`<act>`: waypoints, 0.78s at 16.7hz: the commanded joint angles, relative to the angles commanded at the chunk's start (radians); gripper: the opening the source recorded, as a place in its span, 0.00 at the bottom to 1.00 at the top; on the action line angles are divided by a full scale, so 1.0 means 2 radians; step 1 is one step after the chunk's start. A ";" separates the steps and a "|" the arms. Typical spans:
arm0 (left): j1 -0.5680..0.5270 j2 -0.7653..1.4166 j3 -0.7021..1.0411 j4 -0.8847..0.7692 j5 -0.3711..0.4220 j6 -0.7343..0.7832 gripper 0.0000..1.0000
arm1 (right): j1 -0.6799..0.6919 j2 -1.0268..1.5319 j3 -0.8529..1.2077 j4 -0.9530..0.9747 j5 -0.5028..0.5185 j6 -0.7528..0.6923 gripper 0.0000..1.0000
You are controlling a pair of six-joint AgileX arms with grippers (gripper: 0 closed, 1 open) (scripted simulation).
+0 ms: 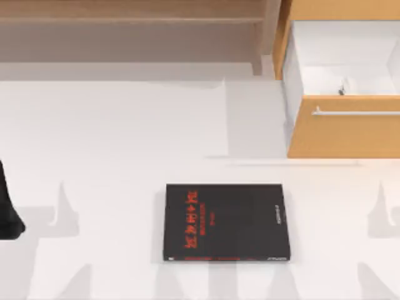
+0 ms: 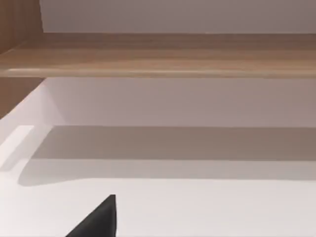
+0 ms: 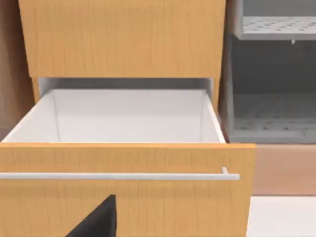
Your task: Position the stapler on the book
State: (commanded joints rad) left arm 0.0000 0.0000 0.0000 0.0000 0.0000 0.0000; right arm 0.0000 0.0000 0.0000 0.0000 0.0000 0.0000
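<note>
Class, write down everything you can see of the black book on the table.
The book is a flat black rectangle lying cover up on the white table, near the front middle. Red characters run along the left part of its cover, with small white lettering near its right edge. It looks closed and undamaged. Nothing rests on it and no hand touches it.

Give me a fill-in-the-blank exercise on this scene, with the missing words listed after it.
1. The black book lies flat on the white ____.
2. The characters on the book's cover are ____.
3. The wooden drawer at the top view's right stands ____.
4. Across the drawer's front runs a silver ____.

Missing words: table; red; open; handle
</note>
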 joint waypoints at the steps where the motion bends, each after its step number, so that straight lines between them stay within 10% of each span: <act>1: 0.000 0.000 0.000 0.000 0.000 0.000 1.00 | 0.000 0.000 0.000 0.000 0.000 0.000 1.00; 13: 0.000 0.000 0.000 0.000 0.000 0.000 1.00 | 0.031 0.333 0.302 -0.198 -0.018 0.014 1.00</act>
State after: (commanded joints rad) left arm 0.0000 0.0000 0.0000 0.0000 0.0000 0.0000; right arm 0.0616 0.6654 0.6041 -0.3950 -0.0366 0.0283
